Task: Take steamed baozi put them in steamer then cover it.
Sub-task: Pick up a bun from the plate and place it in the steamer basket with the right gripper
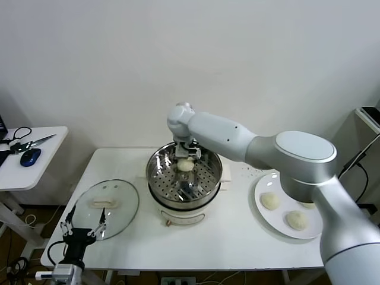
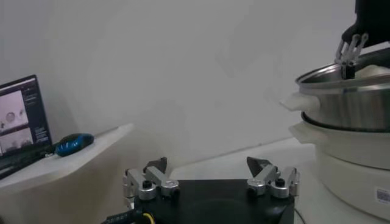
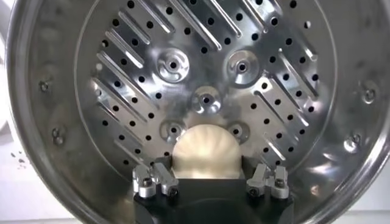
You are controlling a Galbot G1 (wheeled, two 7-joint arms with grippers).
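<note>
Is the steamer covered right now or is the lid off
Off. The cover lies flat on the table, left of the steamer, whose perforated floor is exposed while the right end effector releases a baozi inside.

The right arm stretches forward and across toward the middle, wrist bent straight down, its right gripper [image 1: 186, 159] hanging low with the jaws open around a bun [image 3: 206, 153] between them. The left arm sits parked low at the near left corner, left gripper [image 1: 83, 224] with jaws spread wide, gripping nothing.

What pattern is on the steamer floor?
Shiny steel steamer floor with rows of round holes; right wrist view.
</note>
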